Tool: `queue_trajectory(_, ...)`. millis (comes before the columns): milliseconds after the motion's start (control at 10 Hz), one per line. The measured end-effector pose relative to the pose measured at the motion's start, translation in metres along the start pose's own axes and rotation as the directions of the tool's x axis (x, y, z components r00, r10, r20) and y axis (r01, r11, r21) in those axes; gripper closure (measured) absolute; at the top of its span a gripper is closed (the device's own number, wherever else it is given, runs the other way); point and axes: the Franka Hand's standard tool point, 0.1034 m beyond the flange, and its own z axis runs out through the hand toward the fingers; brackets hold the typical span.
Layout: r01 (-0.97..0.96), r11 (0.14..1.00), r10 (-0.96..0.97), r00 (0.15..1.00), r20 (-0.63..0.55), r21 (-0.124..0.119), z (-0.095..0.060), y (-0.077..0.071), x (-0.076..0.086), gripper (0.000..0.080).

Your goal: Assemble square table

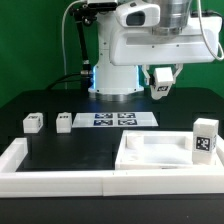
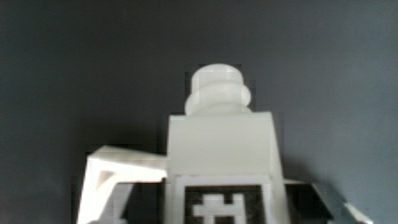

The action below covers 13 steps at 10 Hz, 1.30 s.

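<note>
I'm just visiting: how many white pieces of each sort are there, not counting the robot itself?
White block legs: 4
Square slab: 1
Marker board: 1
Long border wall: 1
Total: 7

Distant exterior view faces the arm (image 1: pixel 135 45); close wrist view shares the leg (image 2: pixel 222 135) (image 1: pixel 160 88).

slab (image 1: pixel 150 152) middle open, upright leg (image 1: pixel 205 139) at edge
</note>
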Motion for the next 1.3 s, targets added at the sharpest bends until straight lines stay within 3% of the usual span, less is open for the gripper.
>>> queue_trajectory(100,0.0,1.0,0.0,0.999,-0.045,0.0,0.002,0.001,0.001,0.0514)
queue_trajectory(200,0.043,0.999,-0.044,0.988,-0.15,-0.012,0.006,0.009,0.015,0.0514)
queue_trajectory(400,0.045,0.999,-0.049,0.953,-0.301,-0.02,-0.016,0.016,0.034,0.0512)
queue_trajectory(600,0.039,0.999,-0.048,0.904,-0.425,-0.031,-0.023,0.018,0.041,0.0512)
queue_trajectory(800,0.025,0.999,-0.044,0.849,-0.526,-0.044,-0.02,0.023,0.038,0.0512)
queue_trajectory(900,0.021,0.998,-0.053,0.804,-0.592,-0.06,-0.023,0.026,0.04,0.0512)
queue_trajectory(1000,0.02,0.998,-0.053,0.808,-0.587,-0.063,-0.018,0.028,0.038,0.0512)
queue_trajectory(1100,0.003,0.998,-0.036,0.821,-0.57,-0.059,-0.017,0.036,0.047,0.0512)
queue_trajectory(1300,-0.05,0.998,0.029,0.838,-0.544,-0.025,-0.019,0.049,0.067,0.0512)
